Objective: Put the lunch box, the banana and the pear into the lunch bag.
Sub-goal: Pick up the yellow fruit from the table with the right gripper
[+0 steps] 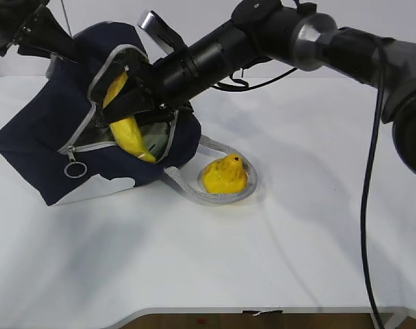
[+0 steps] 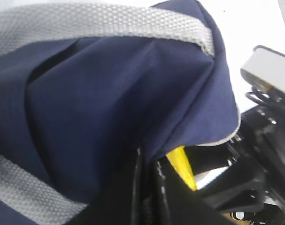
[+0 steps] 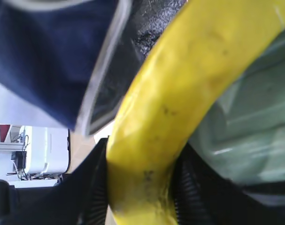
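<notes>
Gripping the banana (image 1: 129, 127), the right gripper (image 1: 136, 103) reaches into the lunch bag (image 1: 43, 137). The left gripper (image 2: 149, 187) pinches the bag's fabric shut-tight. The pear (image 1: 224, 175) sits outside.

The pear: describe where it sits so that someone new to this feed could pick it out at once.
Start at the navy lunch bag on the left of the white table. A grey rope handle trails from its right side and loops on the tabletop. The pear sits inside that loop: squat and lumpy, unlike the long banana that the right gripper holds in the bag's mouth.
</notes>
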Controlling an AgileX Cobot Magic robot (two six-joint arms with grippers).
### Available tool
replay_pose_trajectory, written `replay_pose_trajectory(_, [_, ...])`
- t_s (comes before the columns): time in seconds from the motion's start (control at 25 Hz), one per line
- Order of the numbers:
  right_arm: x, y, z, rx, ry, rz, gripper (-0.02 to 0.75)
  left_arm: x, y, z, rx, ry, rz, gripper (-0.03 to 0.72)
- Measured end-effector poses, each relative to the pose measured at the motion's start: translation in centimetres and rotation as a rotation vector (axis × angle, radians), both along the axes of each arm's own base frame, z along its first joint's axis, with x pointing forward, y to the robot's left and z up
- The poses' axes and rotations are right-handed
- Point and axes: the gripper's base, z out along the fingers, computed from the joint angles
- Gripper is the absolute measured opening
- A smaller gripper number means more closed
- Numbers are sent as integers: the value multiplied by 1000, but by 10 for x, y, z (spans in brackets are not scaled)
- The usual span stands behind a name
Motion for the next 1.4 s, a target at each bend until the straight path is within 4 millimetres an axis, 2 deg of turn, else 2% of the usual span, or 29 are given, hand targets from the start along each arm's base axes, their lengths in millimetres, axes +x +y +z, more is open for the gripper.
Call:
replay_pose_trajectory(0.32, [5, 3, -12, 13, 21, -9, 285, 0, 0, 0, 0, 0, 0, 5])
replay_pose_trajectory(1.0, [16, 6, -10, 51, -30, -128, 284, 0, 0, 0, -5, 0, 0, 5])
replay_pose_trajectory(1.4, [14, 24, -10, 64, -79, -172, 284, 0, 0, 1, -7, -3, 4, 5])
